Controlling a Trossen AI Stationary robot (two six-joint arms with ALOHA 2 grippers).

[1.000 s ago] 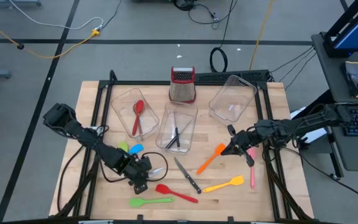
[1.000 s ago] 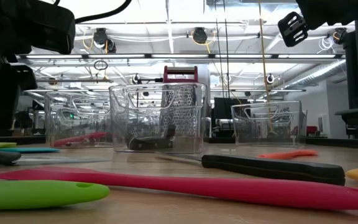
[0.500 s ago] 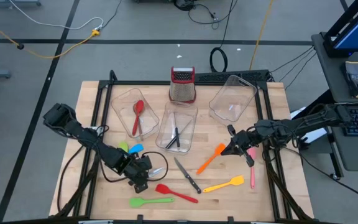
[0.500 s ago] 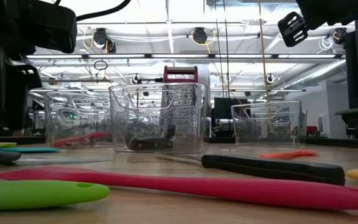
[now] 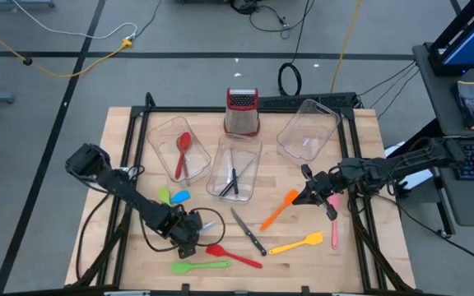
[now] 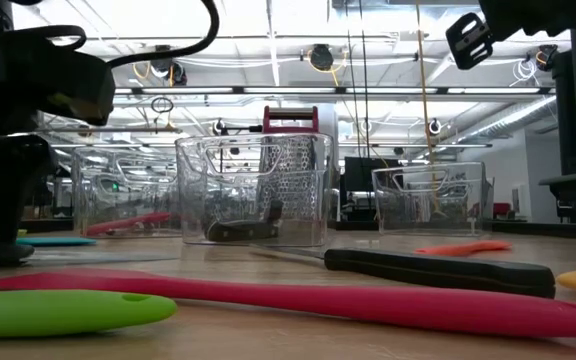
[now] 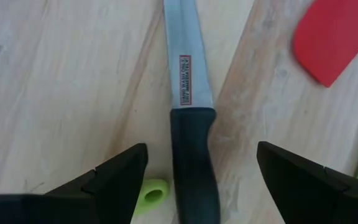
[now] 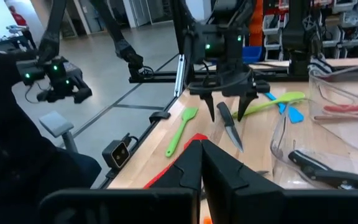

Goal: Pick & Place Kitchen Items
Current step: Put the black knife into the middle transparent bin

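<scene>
1. Straddling a knife, my left gripper (image 7: 201,171) hangs low over the table with its two dark fingers (image 7: 120,171) spread wide, one on each side of the black handle and neither touching it. I judge this stance is there so that a squeeze would catch the handle across its narrow width.

2. Between my fingers lies the black-handled knife (image 7: 191,118): a matte, rounded handle, then a flat steel blade with a small red-bordered label, pointing away from me. It lies flat on the wood, so the grip has to come from the sides.

3. Just beside one finger, under its tip, a rounded lime-green handle end (image 7: 149,191) peeks out. It sits close enough that it could be nudged when I close.

4. Ahead and off to one side is a smooth red spatula (image 5: 230,254), soft-looking with rounded corners; beyond my other finger a green spatula (image 5: 200,265) lies flat, well clear of the knife.

5. Under everything is the pale wooden table (image 5: 122,140), planked and lightly grained.

6. Farther from me stand three clear plastic tubs; the middle tub (image 5: 234,168) already holds dark-handled knives, which I take to be where this one belongs, and another tub (image 5: 169,148) holds a red spoon (image 5: 182,153).

7. My right gripper (image 5: 306,197) waits far across the table, fingers pressed together on nothing, near an orange spatula (image 5: 279,210), a yellow one (image 5: 296,243) and a pink one (image 5: 333,222).
</scene>
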